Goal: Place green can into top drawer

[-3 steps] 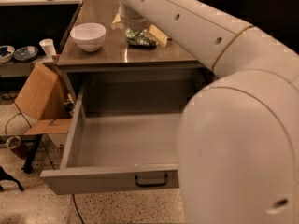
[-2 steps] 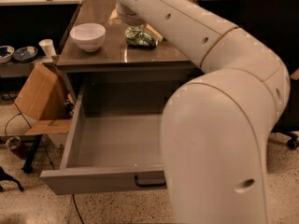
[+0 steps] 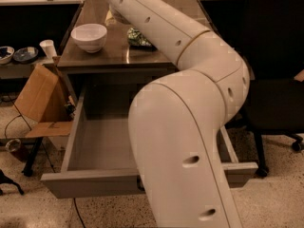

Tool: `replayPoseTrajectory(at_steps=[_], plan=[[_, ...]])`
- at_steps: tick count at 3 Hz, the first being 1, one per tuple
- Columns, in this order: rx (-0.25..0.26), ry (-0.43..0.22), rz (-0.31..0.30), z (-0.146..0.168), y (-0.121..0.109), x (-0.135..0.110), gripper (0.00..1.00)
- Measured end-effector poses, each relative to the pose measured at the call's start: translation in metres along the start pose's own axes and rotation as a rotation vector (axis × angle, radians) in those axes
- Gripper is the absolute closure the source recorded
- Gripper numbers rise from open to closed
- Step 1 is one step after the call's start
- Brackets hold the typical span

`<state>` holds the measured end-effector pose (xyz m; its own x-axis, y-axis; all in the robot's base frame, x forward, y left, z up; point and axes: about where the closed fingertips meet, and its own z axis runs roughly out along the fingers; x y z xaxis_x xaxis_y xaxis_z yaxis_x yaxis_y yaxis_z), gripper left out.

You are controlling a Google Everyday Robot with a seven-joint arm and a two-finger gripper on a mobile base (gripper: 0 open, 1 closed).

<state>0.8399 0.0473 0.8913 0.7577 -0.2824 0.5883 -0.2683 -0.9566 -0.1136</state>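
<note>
The green can (image 3: 137, 37), dark green and white, lies on the steel tabletop (image 3: 99, 56) beside my forearm, partly covered by it. My arm (image 3: 190, 103) fills the middle of the camera view and reaches back over the table. My gripper (image 3: 116, 17) is almost wholly hidden behind the forearm, just left of and behind the can; only a pale edge shows. The top drawer (image 3: 102, 146) is pulled wide open below the tabletop and its visible inside holds nothing. Its front panel (image 3: 90, 184) faces me; the handle is hidden by my arm.
A white bowl (image 3: 89, 36) stands on the tabletop's left. A cardboard box (image 3: 40, 99) leans against the table's left side. A paper cup (image 3: 48, 48) and dishes (image 3: 12, 53) sit on a low shelf at left. A black chair (image 3: 275, 80) stands at right.
My arm's elbow has swung further into view and now covers the drawer's right part. The can, the bowl and the open drawer have kept their places.
</note>
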Motion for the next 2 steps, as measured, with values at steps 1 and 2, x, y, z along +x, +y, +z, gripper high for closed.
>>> replayPoseTrajectory(at_steps=[1, 2], plan=[[-0.056, 0.001, -0.010, 0.018, 0.006, 0.006, 0.00], [-0.107, -0.008, -0.007, 0.034, 0.016, 0.008, 0.00]])
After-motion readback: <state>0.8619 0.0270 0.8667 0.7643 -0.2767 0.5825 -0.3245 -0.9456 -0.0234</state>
